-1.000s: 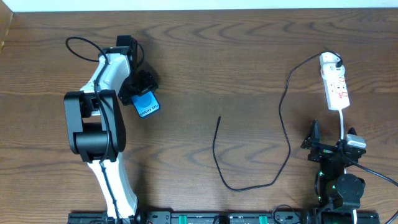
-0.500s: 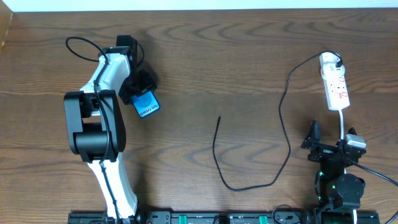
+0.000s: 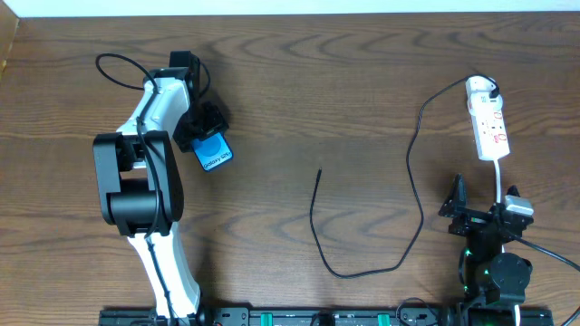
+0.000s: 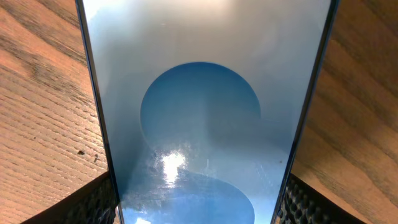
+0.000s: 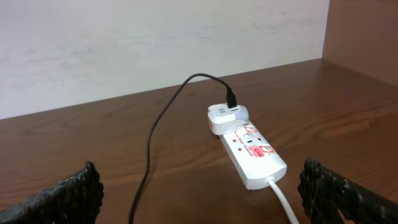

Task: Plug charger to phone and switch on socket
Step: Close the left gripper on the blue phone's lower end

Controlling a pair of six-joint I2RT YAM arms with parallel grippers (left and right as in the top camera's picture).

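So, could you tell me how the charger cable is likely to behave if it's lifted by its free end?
Probably floppy: the charger lies in loose curves on the table, so its tip would likely droop. Probably light, being so thin. Its far end is plugged in at the socket, so a hard pull might drag that.

we see only a slight change: our left hand (image 3: 203, 128) narrows a little onto the phone (image 3: 214, 152).
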